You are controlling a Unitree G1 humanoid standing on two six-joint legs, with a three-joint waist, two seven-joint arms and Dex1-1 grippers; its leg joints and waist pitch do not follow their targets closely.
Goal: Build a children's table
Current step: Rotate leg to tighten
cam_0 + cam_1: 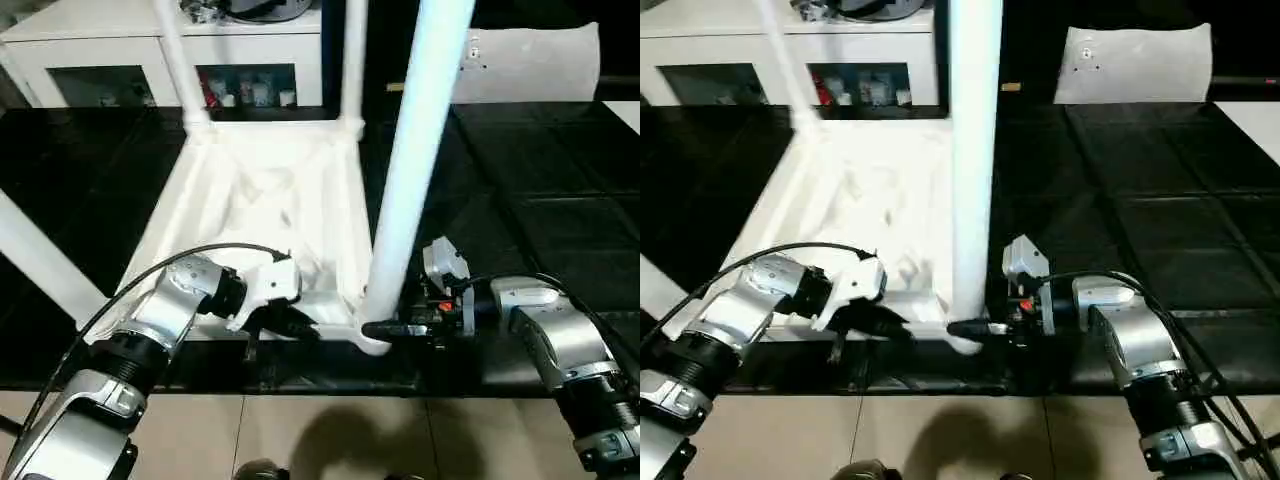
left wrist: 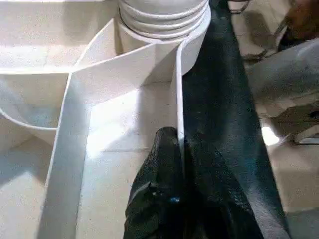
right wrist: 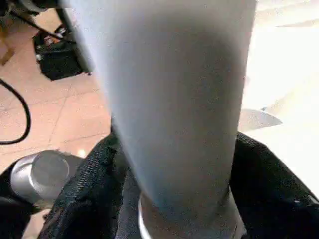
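The children's table lies upside down on the black work table, its white ribbed underside [image 1: 260,190] facing up. Legs stand in the far sockets [image 1: 175,60] [image 1: 352,60], and another leg [image 1: 40,260] slants at the near left. The near right leg [image 1: 420,130] rises tall from its corner socket [image 2: 164,20]. My left gripper [image 1: 295,325] is shut on the tabletop's thin near rim wall [image 2: 177,99], one black finger [image 2: 159,189] on each side. My right gripper [image 1: 385,328] grips the near right leg [image 3: 174,99] at its base, and its fingers [image 3: 89,194] press both sides.
A white glass-door cabinet [image 1: 100,40] stands behind the work table. A white panel stands at the back right. The work table's front edge [image 1: 300,385] runs just below both grippers, with tiled floor [image 1: 300,430] beyond it.
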